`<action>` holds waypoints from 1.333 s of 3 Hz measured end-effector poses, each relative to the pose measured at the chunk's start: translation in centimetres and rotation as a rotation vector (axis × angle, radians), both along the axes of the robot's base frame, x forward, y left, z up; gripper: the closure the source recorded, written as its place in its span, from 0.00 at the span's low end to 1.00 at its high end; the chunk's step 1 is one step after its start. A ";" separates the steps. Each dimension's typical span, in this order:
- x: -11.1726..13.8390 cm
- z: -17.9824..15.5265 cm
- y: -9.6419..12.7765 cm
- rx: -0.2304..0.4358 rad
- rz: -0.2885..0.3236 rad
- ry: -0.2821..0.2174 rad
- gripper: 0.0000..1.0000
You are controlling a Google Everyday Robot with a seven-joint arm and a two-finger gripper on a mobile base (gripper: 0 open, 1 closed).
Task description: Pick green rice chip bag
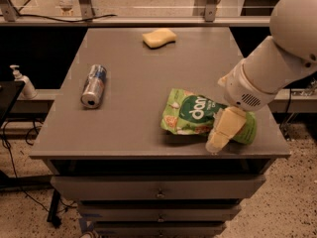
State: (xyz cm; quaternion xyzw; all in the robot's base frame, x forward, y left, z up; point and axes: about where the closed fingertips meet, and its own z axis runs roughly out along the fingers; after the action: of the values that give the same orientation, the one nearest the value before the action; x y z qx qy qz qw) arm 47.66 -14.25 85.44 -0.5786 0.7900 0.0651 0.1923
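Step in hand: grasp. My gripper (223,130) sits over the end of the green rice chip bag (195,114) farthest from the can (94,86); whether it is clenched, I cannot tell. The bag lies well right of the can, its long axis pointing roughly toward it. Next move, as I judge it: close on the bag, then lift

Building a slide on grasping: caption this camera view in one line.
Gripper over the right end of the green rice chip bag, near the table front edge; can and sponge lie farther back.
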 end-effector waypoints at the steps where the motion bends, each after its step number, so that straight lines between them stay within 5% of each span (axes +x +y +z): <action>1: 0.7 0.4 0.0 0.000 0.004 -0.009 0.16; 4: 1.7 0.6 0.4 -0.001 0.006 -0.011 0.85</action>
State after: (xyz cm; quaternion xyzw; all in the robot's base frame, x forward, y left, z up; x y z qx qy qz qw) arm 49.32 -13.83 86.02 -0.5815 0.7871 0.0624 0.1961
